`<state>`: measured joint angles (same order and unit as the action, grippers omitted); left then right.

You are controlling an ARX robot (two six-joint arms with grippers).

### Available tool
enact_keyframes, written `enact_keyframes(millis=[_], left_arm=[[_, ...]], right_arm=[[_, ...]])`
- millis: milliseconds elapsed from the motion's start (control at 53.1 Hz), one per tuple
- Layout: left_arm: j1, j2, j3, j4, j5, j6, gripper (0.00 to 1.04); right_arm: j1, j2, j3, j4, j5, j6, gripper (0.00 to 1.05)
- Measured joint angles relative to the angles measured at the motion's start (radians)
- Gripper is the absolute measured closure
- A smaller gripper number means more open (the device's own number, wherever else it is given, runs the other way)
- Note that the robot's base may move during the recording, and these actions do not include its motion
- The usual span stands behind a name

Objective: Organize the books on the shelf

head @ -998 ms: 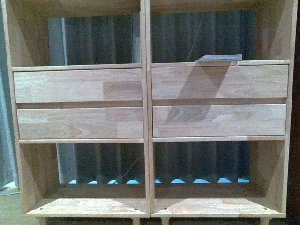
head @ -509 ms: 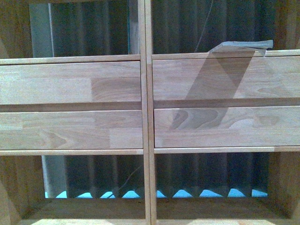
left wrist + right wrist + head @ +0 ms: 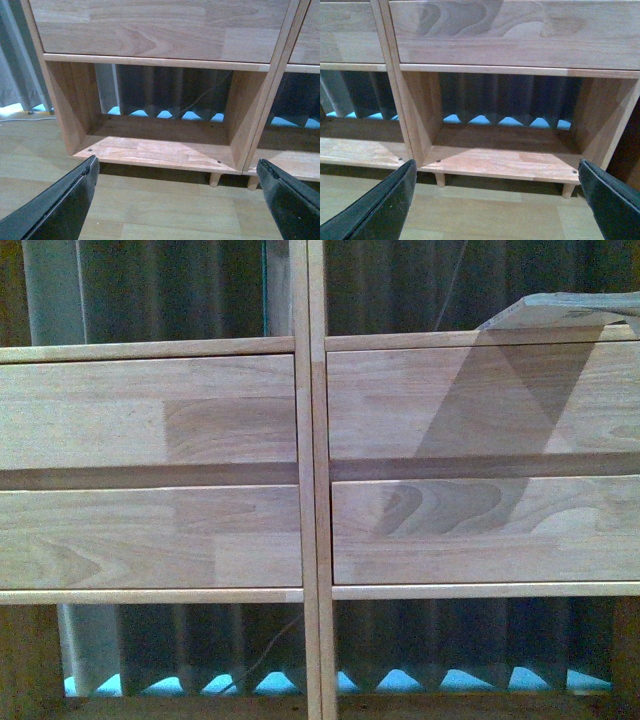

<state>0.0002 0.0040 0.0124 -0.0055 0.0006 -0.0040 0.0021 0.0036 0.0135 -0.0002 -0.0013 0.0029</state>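
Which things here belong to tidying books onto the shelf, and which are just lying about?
Job: shelf; flat pale item on its ledge, possibly a book; left tool and right tool, both open.
Just there: grey curtain; wooden floor.

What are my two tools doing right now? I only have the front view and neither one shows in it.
Observer: The left tool is open with nothing between its fingers, facing the shelf's lower left compartment.
Operator: And the right one?
Observer: The right tool is open too, holding nothing, facing the lower right compartment.
Operator: What does the shelf stand on?
Observer: Short legs on a pale wooden floor.
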Motion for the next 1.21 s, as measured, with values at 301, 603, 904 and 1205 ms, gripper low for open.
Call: enact_keyframes(millis=[301,603,904,1205], left_arm=[[0.0,0.0,0.0,0.0,-0.001,0.0,0.07],[0.0,0.0,0.0,0.0,0.0,0.0,0.07],[0.0,0.0,0.0,0.0,-0.001,0.0,0.07],[0.0,0.0,0.0,0.0,0.0,0.0,0.07]], right_arm=[[0.0,0.0,0.0,0.0,0.001,0.0,0.07],[0.0,0.0,0.0,0.0,0.001,0.0,0.07],[0.0,0.0,0.0,0.0,0.0,0.0,0.07],[0.0,0.0,0.0,0.0,0.001,0.0,0.07]])
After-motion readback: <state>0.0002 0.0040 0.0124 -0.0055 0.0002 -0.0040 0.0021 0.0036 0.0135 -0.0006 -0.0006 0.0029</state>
